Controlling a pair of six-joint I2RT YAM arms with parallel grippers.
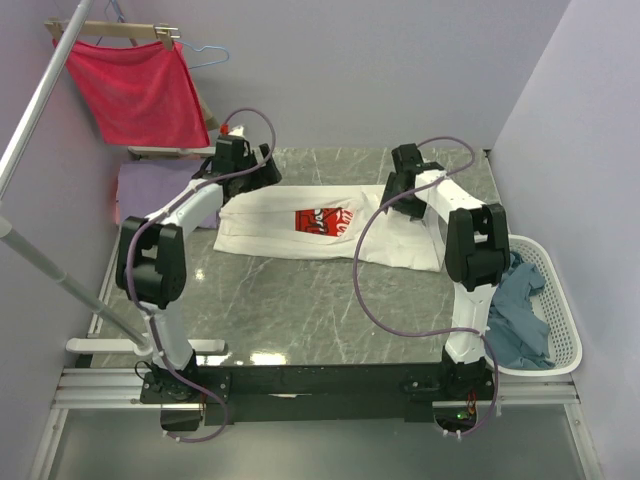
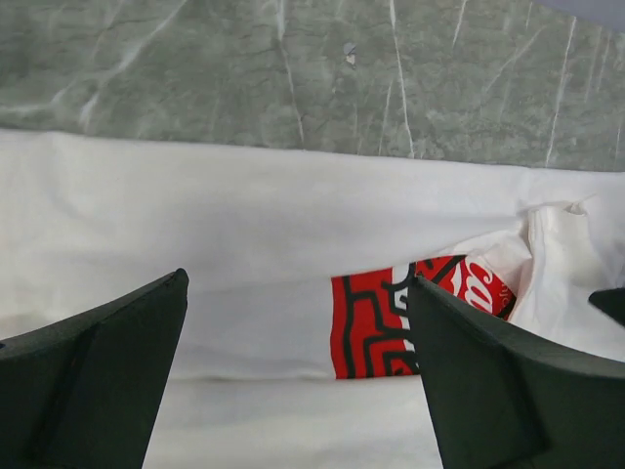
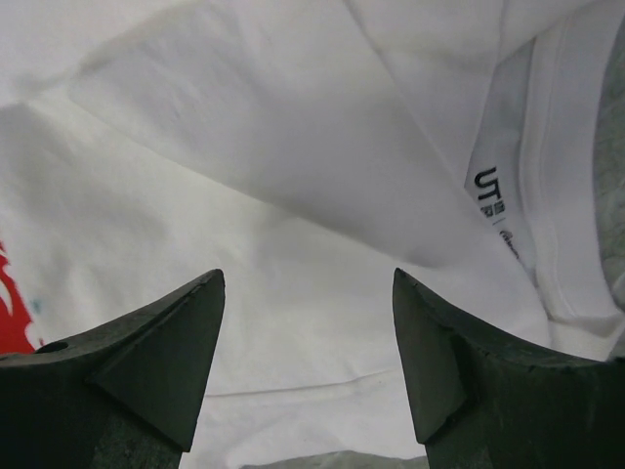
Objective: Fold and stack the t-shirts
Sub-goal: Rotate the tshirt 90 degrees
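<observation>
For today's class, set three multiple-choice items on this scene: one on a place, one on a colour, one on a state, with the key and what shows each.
1. Where does the grey-blue t-shirt lie? A in the white basket; B on the floor; C on a chair.
2. What colour is the print on the white t-shirt? A green; B red; C blue.
3. How do the right jaws stand? A shut on cloth; B shut, empty; C open, holding nothing.
Key: 1 A, it is heaped inside the basket; 2 B, the chest square is red; 3 C, a clear gap shows between them.
</observation>
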